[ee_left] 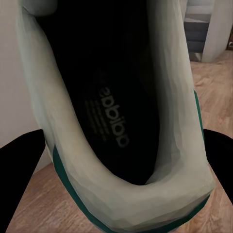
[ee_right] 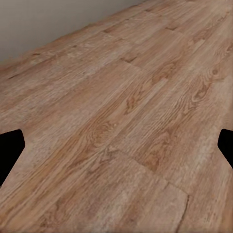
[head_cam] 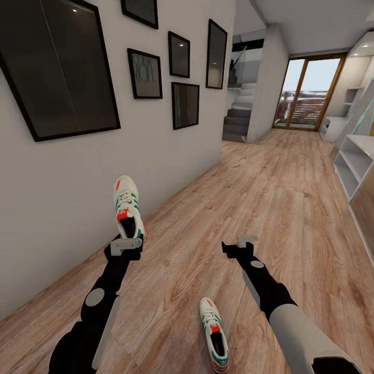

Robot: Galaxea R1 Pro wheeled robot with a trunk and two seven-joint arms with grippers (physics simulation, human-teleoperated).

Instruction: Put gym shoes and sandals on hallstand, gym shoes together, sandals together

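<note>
Lying loose on the corridor floor (head_cam: 291, 197) at the bottom centre of the head view: the second gym shoe (head_cam: 214, 335), toe pointing up-frame, close in front of the robot and between the two arms. Just above it to the right, the right gripper (head_cam: 243, 244), spread and holding nothing, with bare planks beneath it in the right wrist view (ee_right: 116, 121). Left of centre, the left gripper (head_cam: 126, 245), pinching the held gym shoe (head_cam: 127, 205) at its heel end, toe pointing up against the pale wall (head_cam: 78, 176). Likely risks: a slip or swing of the held shoe, gripped by the collar alone; a scrape against the near wall on a turn; a wheel or arm nudging the floor shoe while heading off. Far off along the right edge, the hallstand (head_cam: 358, 161), well apart from both shoes, so a long carry across open floor. Sandals: none to be made out here. Shown by the left wrist view alone: the dark inside of the held shoe (ee_left: 111, 97), printed insole and pale heel rim close up, dark finger shapes either side. Shown by the head view alone: the layout, the framed pictures (head_cam: 145, 72) and the distant glass door (head_cam: 311, 93).
</note>
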